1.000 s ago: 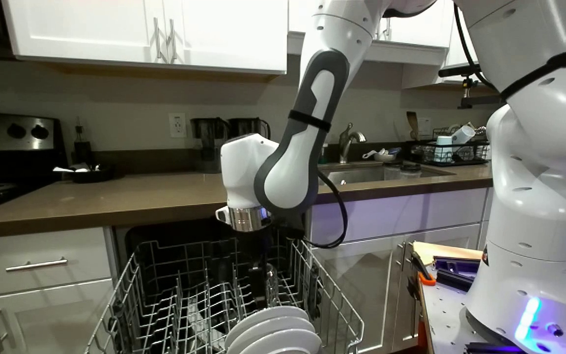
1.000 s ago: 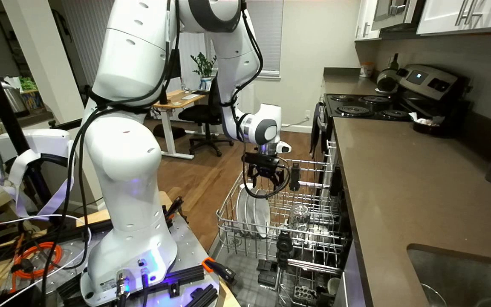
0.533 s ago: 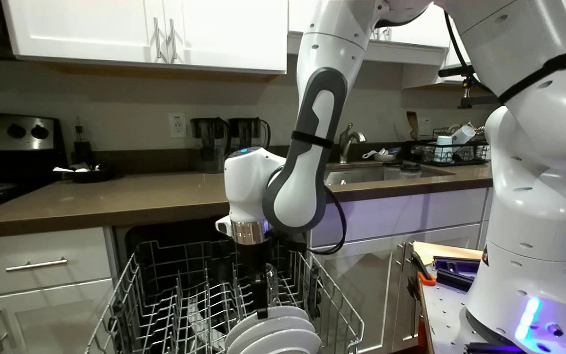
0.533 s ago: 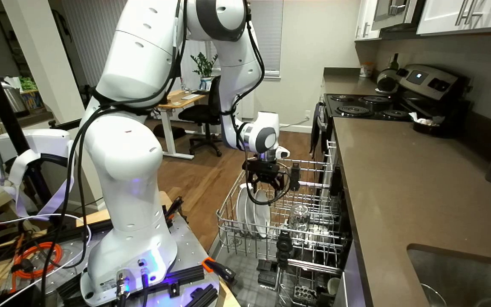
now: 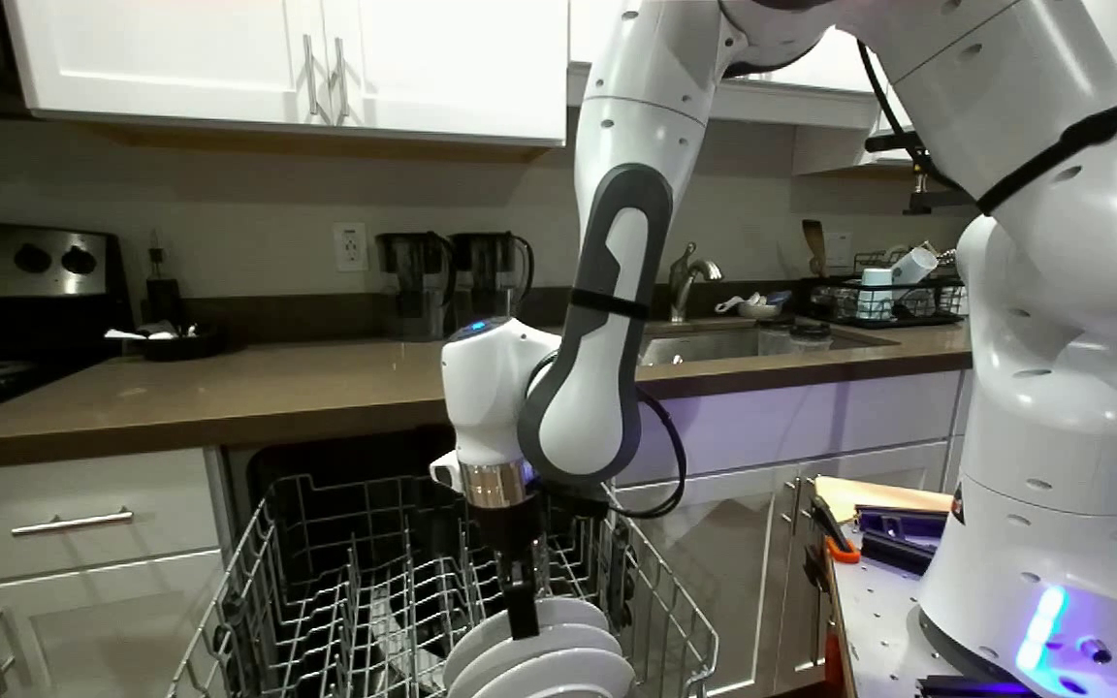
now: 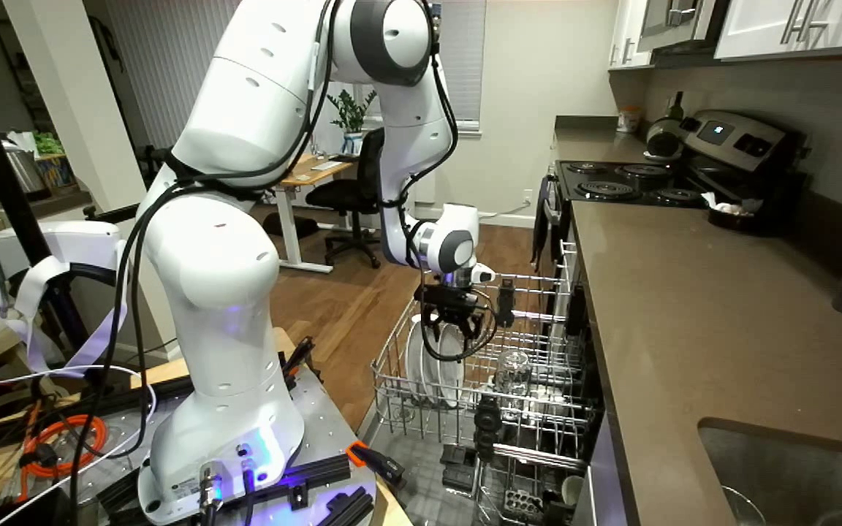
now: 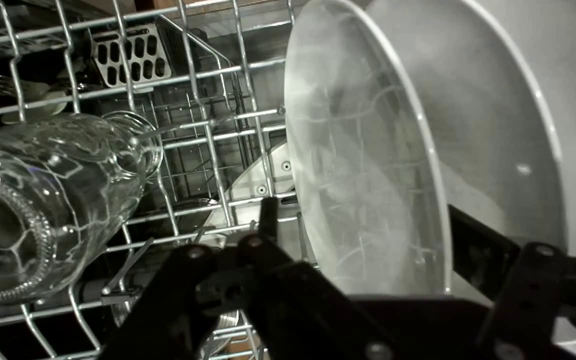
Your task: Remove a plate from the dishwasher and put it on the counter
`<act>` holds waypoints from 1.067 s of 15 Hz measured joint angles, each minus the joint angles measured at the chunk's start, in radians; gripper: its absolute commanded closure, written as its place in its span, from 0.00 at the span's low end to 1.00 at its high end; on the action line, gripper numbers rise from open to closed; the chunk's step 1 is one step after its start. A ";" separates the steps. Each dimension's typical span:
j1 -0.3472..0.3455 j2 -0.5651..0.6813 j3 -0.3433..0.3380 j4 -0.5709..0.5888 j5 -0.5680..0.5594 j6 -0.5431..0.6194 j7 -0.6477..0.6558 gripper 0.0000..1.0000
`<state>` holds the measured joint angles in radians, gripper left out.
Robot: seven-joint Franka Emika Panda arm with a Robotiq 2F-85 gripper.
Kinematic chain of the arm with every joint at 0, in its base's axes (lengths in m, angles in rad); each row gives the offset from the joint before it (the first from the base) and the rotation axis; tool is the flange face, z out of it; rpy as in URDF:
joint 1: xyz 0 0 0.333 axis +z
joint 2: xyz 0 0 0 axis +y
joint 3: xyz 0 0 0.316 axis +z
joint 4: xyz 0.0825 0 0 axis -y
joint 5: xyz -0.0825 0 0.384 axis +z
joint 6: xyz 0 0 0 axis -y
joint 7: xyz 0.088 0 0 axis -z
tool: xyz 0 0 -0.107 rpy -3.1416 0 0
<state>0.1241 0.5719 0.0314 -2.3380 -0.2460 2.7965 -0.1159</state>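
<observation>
Several plates (image 5: 558, 669) stand in the dishwasher (image 5: 353, 601).

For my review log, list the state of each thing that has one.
Dishwasher: open
Rack: pulled out
Leftmost plate (wrist view): on edge in rack
Other plates: on edge
Hand: open, straddling leftmost plate; contact unclear
Glass vessel: base toward wrist camera
White drawer: shut
Upper cabinet doors: shut
Faucet: no water visible
Base light: lit

Free room lay between the clear glass vessel (image 7: 58, 200) and the nearest round white plate (image 7: 363, 150); beyond, a second white plate (image 7: 498, 120) left only a narrow gap.
</observation>
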 measured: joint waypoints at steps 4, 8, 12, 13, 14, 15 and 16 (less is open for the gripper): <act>-0.001 0.003 0.012 0.013 0.002 -0.020 0.000 0.77; -0.006 -0.004 0.032 0.039 0.011 -0.089 0.000 0.95; -0.009 -0.003 0.044 0.075 0.023 -0.161 -0.004 0.92; -0.013 0.000 0.046 0.083 0.027 -0.173 -0.009 0.92; -0.017 0.002 0.049 0.089 0.034 -0.181 -0.014 0.92; -0.022 0.003 0.051 0.095 0.043 -0.192 -0.023 0.92; -0.028 0.004 0.055 0.102 0.052 -0.203 -0.033 0.92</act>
<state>0.0959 0.5760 0.0861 -2.2364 -0.1936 2.5936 -0.1491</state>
